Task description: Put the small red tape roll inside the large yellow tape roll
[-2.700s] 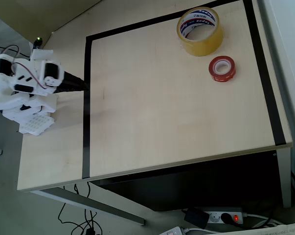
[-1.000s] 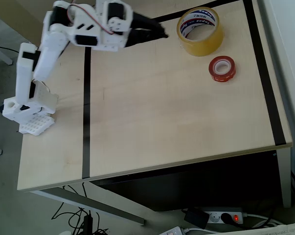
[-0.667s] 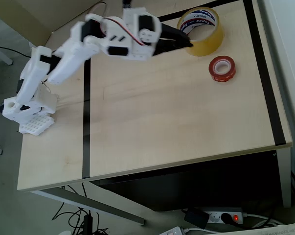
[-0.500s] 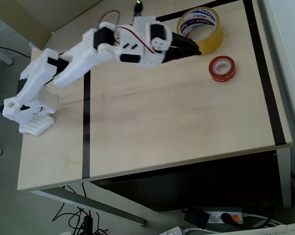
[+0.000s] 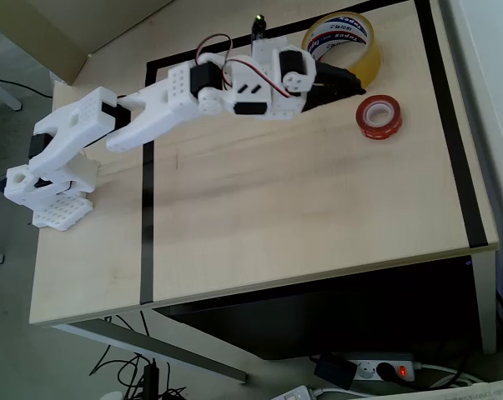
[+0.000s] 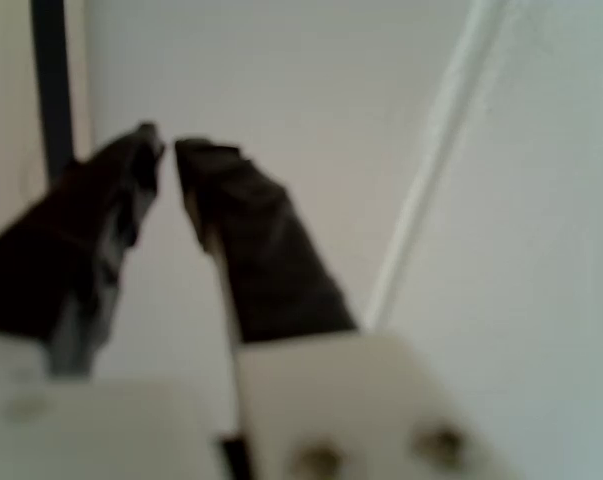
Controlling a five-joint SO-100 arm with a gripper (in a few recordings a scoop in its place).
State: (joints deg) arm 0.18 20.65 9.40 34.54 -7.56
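In the overhead view the small red tape roll (image 5: 378, 132) lies flat near the table's far right. The large yellow tape roll (image 5: 369, 60) stands just behind it, and the arm's dark fingers cover the roll's near-left side. My gripper (image 5: 357, 86) reaches in from the left. Its black tip hangs between the two rolls, just left of and above the red one. In the blurred wrist view the gripper (image 6: 168, 148) has both dark fingers almost together, with a thin gap and nothing held.
A black tape line (image 5: 148, 167) frames the working area, with another strip (image 5: 453, 133) along the right side. The arm's white base (image 5: 49, 187) sits at the table's left edge. The table's front edge (image 5: 259, 287) drops to a floor with cables and a power strip (image 5: 384, 369).
The arm has unfolded from beside its base and swung right across the table. Its tip now sits next to the two rolls. Neither roll has moved.
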